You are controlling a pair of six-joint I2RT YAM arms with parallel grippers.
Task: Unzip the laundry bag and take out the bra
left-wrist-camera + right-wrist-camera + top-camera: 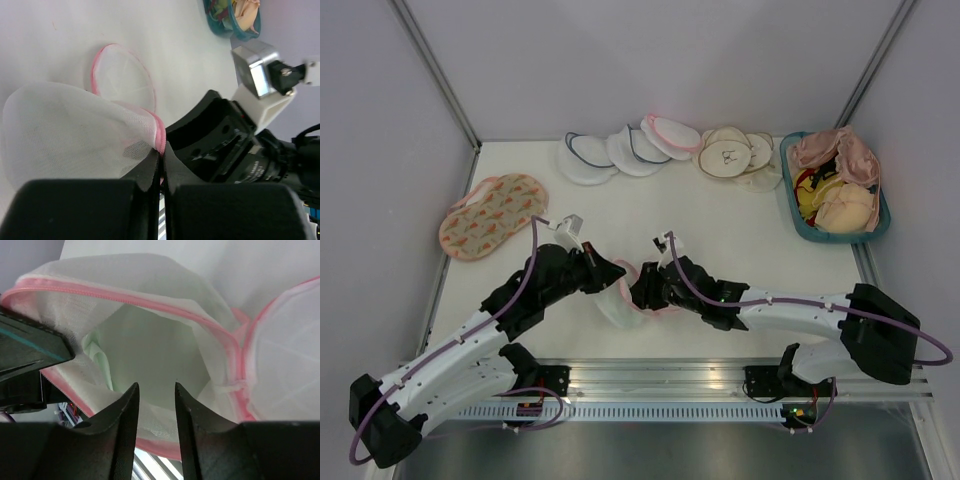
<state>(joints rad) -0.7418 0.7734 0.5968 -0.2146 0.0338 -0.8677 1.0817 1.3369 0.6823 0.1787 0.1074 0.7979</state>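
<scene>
The laundry bag (617,300), white mesh with pink zipper trim, lies unzipped between my two grippers at the table's near middle. My left gripper (162,148) is shut on the bag's pink trim (160,135) and holds the mesh dome (65,135) up; the bag's flat other half (122,75) lies on the table. My right gripper (156,386) is open, its tips at the bag's mouth (125,295). Inside the bag shows the pale white cup of the bra (150,340). In the top view the grippers (605,275) (642,288) nearly meet over the bag.
White pouches with dark blue trim (610,150) and round cream pads (730,155) lie along the back edge. An orange floral bag (492,215) lies at the left. A teal basket (798,215) with peach-pink bras stands at the back right. White walls enclose the table.
</scene>
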